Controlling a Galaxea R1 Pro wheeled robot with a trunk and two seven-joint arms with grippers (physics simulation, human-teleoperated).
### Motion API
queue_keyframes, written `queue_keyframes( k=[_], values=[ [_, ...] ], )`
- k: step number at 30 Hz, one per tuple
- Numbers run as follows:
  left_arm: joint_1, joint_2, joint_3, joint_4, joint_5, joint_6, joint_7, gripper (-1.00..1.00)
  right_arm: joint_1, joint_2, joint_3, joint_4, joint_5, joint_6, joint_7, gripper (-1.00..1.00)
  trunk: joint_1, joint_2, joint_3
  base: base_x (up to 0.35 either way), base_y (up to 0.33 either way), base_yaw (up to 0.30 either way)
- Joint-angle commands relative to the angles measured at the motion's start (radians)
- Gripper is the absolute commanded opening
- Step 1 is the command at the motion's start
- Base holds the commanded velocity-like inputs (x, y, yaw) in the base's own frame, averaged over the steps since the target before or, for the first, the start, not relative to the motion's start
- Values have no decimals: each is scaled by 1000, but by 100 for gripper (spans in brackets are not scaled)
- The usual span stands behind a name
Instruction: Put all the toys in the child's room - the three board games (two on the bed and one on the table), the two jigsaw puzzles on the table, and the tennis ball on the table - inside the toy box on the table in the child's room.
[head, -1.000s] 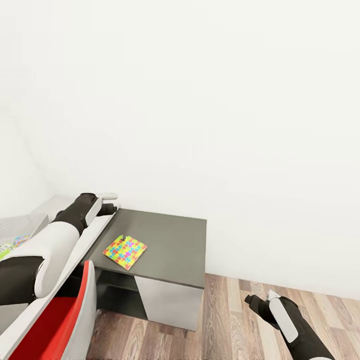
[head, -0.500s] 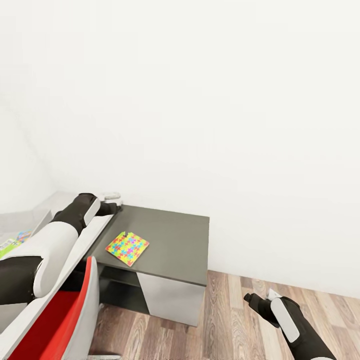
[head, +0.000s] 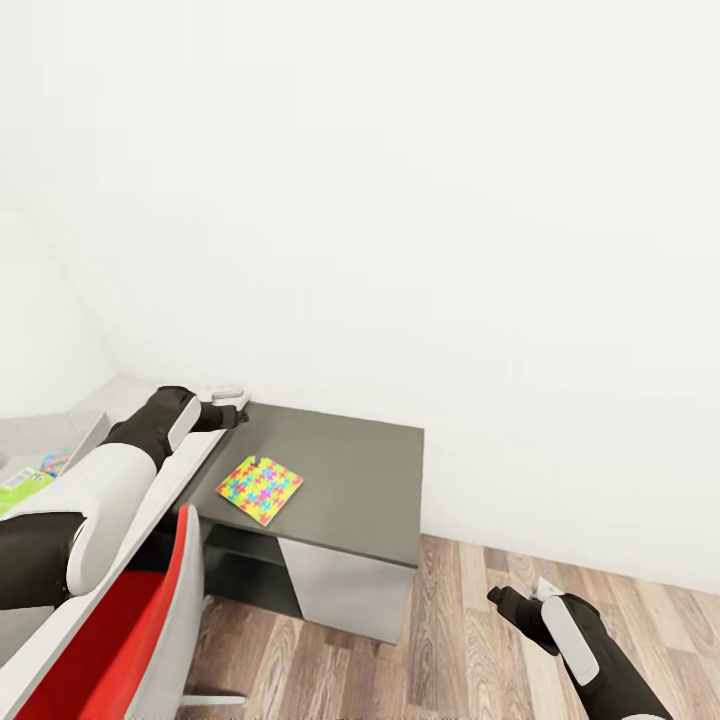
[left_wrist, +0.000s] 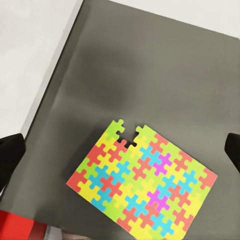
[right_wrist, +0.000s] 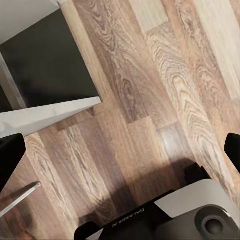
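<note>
A: What sits at the far left of the head view?

B: A grey toy box (head: 85, 440) on the white table (head: 150, 500), with a green board game (head: 22, 487) and a strip of a second jigsaw puzzle (head: 55, 462) inside it, the board game cut by the frame edge. A red chair (head: 120, 630) stands against the table's near edge.

A: And the left arm?

B: It reaches along the white top, and the left gripper (head: 228, 408) hangs above the back corner where the white top meets the lower dark grey side desk (head: 350, 480). In the left wrist view its 2 dark fingertips (left_wrist: 10, 155) stand at opposite edges of the picture, spread wide with nothing between them.

A: Where is the nearer puzzle?

B: 1 jigsaw puzzle (head: 259, 488) lies flat on the dark desk, near its left edge, 1 notch open on a side (left_wrist: 142, 182). Bare desk surrounds it on every side.

A: Further right?

B: Open wood-plank floor (head: 480, 640) below a white wall (head: 400, 200). The right gripper (head: 510, 605) hovers over the planks, well apart from the desk, fingertips (right_wrist: 11, 157) spread wide and empty.
</note>
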Motion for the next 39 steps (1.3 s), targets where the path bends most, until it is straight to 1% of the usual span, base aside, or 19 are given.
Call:
queue_keyframes(
  k=[1, 14, 25, 34, 39],
  values=[
    [-1, 1, -4, -1, 10, 5, 2, 100, -1, 0, 0, -2, -11, 3, -9, 100, 1, -2, -4, 0, 0, 62],
    [0, 1, -6, -4, 9, -1, -3, 100, 0, -1, 0, -3, -13, 3, -9, 100, 1, -2, -21, 0, 0, 49],
    [6, 1, -8, -4, 7, -12, -5, 100, 2, 0, -2, -6, -16, 4, -9, 100, 1, -2, -22, 15, -5, 2],
    [7, 1, -11, -4, 5, -12, -5, 100, 2, -1, -2, -6, -15, 3, -9, 100, 1, -2, -22, 105, -165, 0],
    [7, 2, -10, -4, 5, -12, -5, 100, 2, 0, -1, -6, -15, 2, -9, 100, 1, -2, -22, 26, -55, 0]
  ],
)
